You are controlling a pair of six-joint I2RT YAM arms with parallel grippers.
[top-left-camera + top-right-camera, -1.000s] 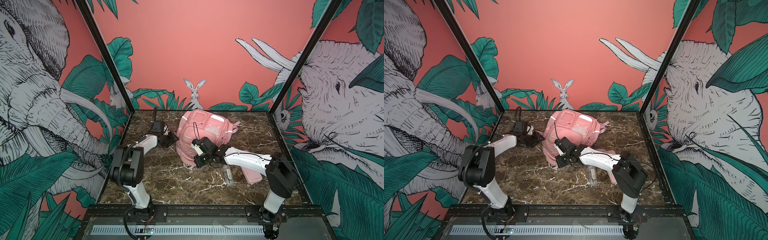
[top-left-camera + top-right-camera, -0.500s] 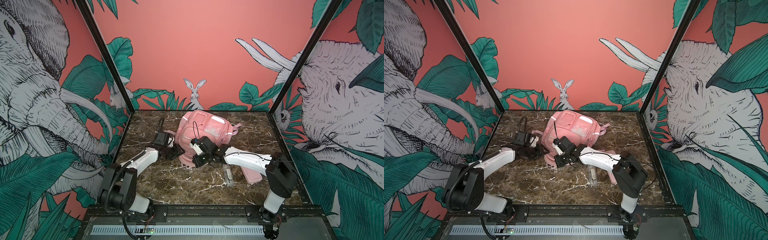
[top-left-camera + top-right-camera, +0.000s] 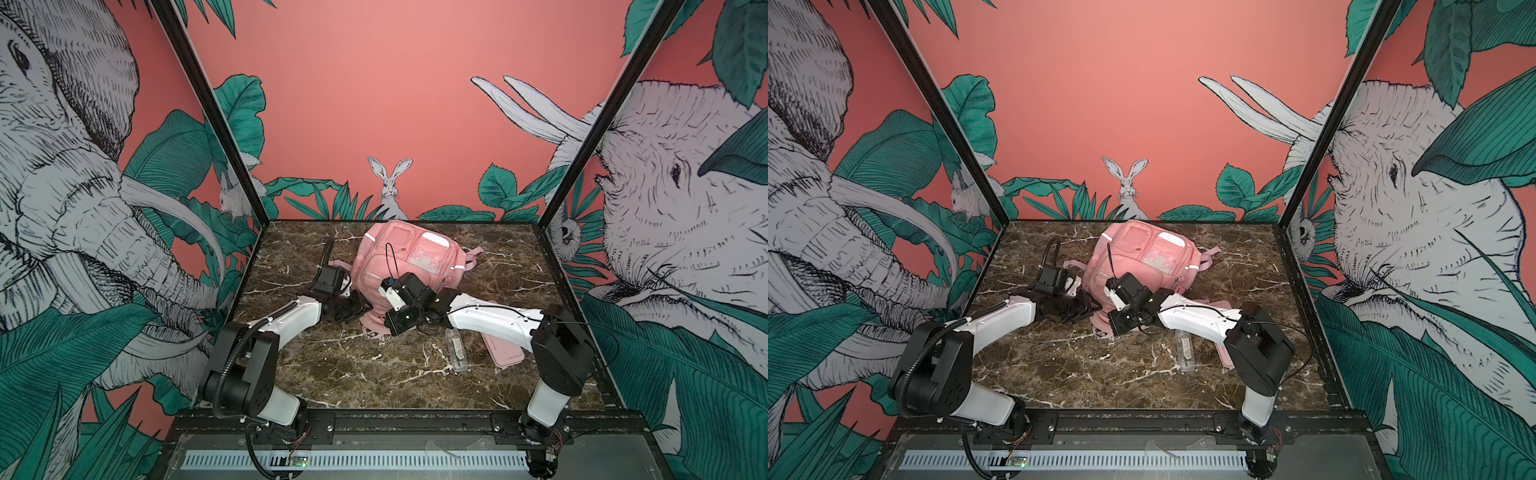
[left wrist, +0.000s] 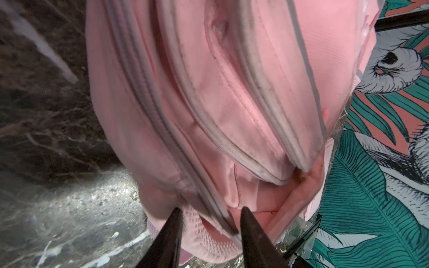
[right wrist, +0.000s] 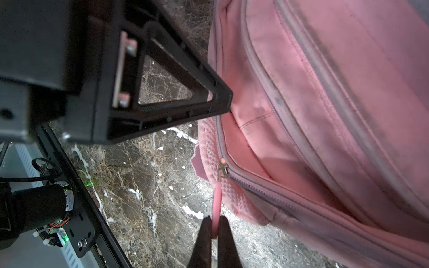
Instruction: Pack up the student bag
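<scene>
While the large soft pink fabric student bag (image 3: 409, 257) lies flat on the brown marble worktop (image 3: 374, 374), just ahead of both claws, the step in hand looks to be the working of its main zip.

The left claw (image 4: 210, 210) is spread. The bag's zipped lower edge, with its mesh trim, sits between the two tips, and I judge that they do not press the fabric yet. In the right wrist view one black finger (image 5: 222, 104) of this claw touches the seam, a little beyond the small metal zip slider (image 5: 222, 170). To do the step well, this claw should close firmly on the edge near the slider and then hold without moving, so that the soft fabric has something to pull against.

The right claw (image 5: 216, 218) is pressed together and pinches the thin pink pull tab (image 5: 217, 201), which runs straight from its tips to the slider. The pull should follow the line of the zip teeth, slow and low. If it goes away from the bag, the tab may slip out or the whole bag may slide.

Just to the right of the right claw, partly under its arm, a clear plastic case (image 3: 455, 349) and a flat pink pencil case (image 3: 505, 353) wait on the worktop.
</scene>
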